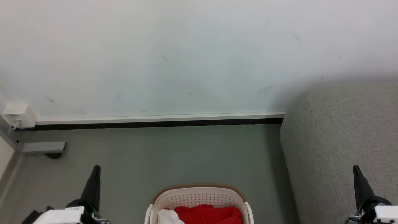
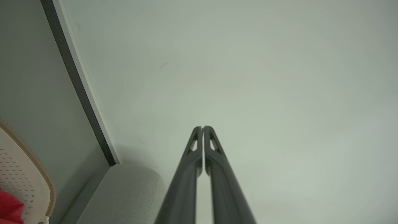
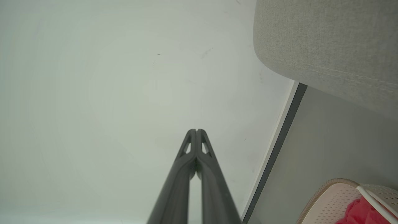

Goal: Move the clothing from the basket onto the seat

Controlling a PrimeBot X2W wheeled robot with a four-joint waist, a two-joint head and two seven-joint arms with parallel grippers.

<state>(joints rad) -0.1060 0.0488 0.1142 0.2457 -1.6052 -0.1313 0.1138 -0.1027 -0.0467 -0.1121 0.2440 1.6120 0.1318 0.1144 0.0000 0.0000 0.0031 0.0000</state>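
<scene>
basket (image 1: pixel 199 196): cream-white perforated laundry basket with a brown rim, sitting on the floor at the bottom middle of the head view, a white handle on each side. The frame cuts off its near half.

clothing (image 1: pixel 209 214): red fabric bunched up inside the basket, with a white bit at its left end (can't read any lettering from here). None of it is on the seat.

seat (image 1: pixel 342 130): big grey woven sofa block with a rounded corner, on the robot's right and up against the wall. It's near the basket but not touching, with a strip of floor between them.

left gripper (image 1: pixel 96 169): lower left in the head view, over bare floor, well apart from the basket. Its two dark fingers are pressed together tip to tip with nothing between them, and its wrist view shows it pointing at the wall.

right gripper (image 1: pixel 356 169): lower right, in front of the seat's side. Fingers fully closed, gripping nothing, also aimed at the wall.

wall (image 1: pixel 186 56): pale, with a few scuffs, and a white-and-black baseboard (image 1: pixel 155 120) along the bottom.

floor (image 1: pixel 171 155): plain grey.

far left: a small white box (image 1: pixel 18 114) mounted low on the wall.
</scene>
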